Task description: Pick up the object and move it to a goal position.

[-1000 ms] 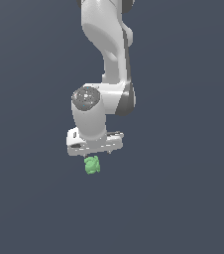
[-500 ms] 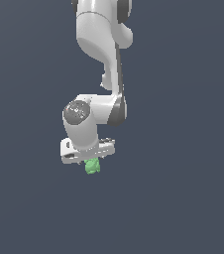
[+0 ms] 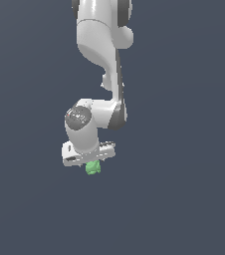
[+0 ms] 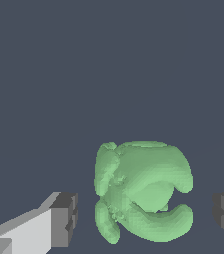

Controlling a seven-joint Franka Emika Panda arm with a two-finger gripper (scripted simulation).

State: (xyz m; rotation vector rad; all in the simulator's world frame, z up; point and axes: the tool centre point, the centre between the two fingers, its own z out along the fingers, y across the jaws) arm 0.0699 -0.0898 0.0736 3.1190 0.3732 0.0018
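Note:
The object is a small lumpy light-green blob [image 3: 92, 169] on the flat dark grey ground, directly under the white hand of the arm. In the wrist view the blob [image 4: 143, 196] lies between the two dark fingertips [image 4: 64, 221], with a gap on each side. My gripper [image 3: 90, 164] is open and low around the blob, and neither pad touches it. In the exterior view the fingers are mostly hidden behind the hand and the blob. No goal marker shows in either view.
Uniform dark grey ground lies all around. The white arm [image 3: 99, 45] rises from the hand to the top of the exterior view.
The hand has come down a little over the blob and turned slightly, and the upper arm has swung toward the exterior view's left. The blob has stayed in place.

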